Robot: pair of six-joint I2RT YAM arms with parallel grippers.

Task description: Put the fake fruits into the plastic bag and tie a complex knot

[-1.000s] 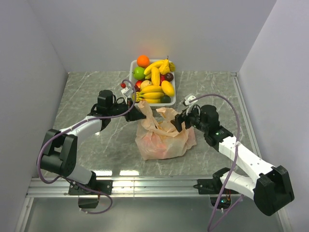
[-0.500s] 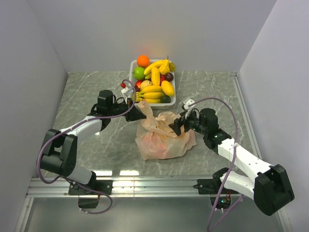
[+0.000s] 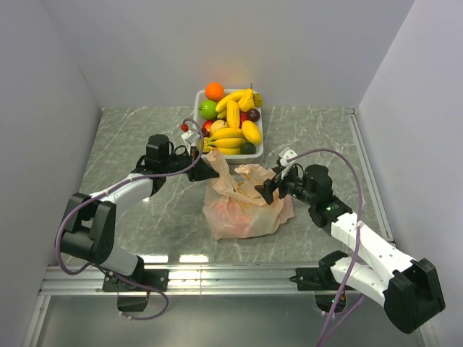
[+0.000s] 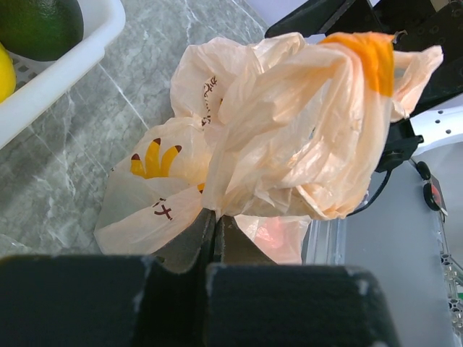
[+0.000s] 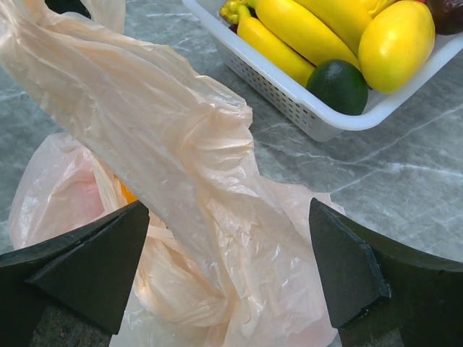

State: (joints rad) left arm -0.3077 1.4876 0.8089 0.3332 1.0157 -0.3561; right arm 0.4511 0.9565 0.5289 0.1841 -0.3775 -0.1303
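Plastic bag (image 3: 242, 206): L wrist view shows left pincer (image 4: 215, 225) clamped on its film; R wrist view shows right pincer (image 5: 228, 238) spread wide astride it.

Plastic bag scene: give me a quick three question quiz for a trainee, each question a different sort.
1. True or false: the left fingers are shut on the plastic bag.
2. The right fingers are: A) shut on a banana, B) open with bag plastic between them, C) out of view.
3. Fill in: the bananas lie in a white ____.
Key: 1 true; 2 B; 3 tray.
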